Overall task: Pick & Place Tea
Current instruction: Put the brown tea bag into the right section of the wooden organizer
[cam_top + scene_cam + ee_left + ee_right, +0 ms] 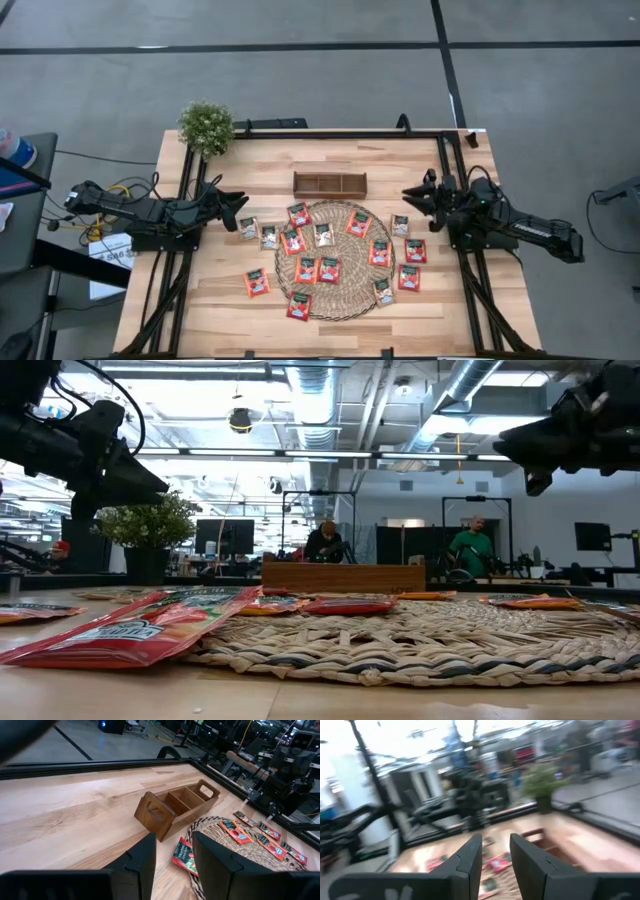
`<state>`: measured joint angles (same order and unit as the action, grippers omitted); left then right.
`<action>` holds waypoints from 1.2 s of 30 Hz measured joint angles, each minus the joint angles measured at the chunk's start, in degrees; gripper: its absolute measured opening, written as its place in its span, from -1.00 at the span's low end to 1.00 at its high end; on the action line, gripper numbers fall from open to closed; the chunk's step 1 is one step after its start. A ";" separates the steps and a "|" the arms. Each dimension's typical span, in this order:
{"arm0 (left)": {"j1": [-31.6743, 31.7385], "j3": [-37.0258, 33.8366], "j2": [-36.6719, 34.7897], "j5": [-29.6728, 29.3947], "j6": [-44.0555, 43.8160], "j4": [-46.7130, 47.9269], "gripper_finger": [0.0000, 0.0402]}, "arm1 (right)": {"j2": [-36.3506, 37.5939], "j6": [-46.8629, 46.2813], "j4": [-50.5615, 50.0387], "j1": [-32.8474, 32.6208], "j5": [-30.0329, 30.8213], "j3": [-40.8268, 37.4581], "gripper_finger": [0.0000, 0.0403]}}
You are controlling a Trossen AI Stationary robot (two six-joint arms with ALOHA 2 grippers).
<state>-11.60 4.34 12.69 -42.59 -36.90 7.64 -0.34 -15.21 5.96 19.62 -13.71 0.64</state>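
Several flat square tea sachets point(328, 269), most red-orange and a few pale grey-beige point(269, 237), lie flat on the round woven mat point(345, 300) and on the table around it. The nearest sachet shows large in the low view point(130, 625). My left gripper point(238, 203) hovers open above the table's left side, level with the mat's far-left rim. In the left wrist view point(174, 842) nothing is between its fingers. My right gripper point(410, 195) hovers open at the mat's far right. The right wrist view point(496, 845) also shows an empty gap.
A small brown wooden divided tray point(329, 183) stands just beyond the mat's far edge, between the two grippers. A potted plant point(207, 126) sits at the far left corner. Bare wood lies along the near edge point(200, 320). People show in the room behind the table point(325, 542).
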 joint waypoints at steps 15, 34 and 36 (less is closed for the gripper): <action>0.00 0.02 -0.01 -0.11 -0.01 -0.04 -0.41 | 0.00 -1.34 0.02 0.00 1.98 0.16 -0.54; 0.01 0.07 0.01 -0.09 0.00 -0.04 -0.41 | -0.02 -17.57 5.91 0.00 10.90 0.25 -0.54; 0.01 0.07 0.02 -0.09 -0.01 -0.03 -0.41 | -0.02 -15.60 11.23 0.00 10.90 0.26 -0.54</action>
<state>-11.60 4.40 12.71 -42.68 -36.91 7.61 -0.36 -30.81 17.18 19.62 -2.81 0.89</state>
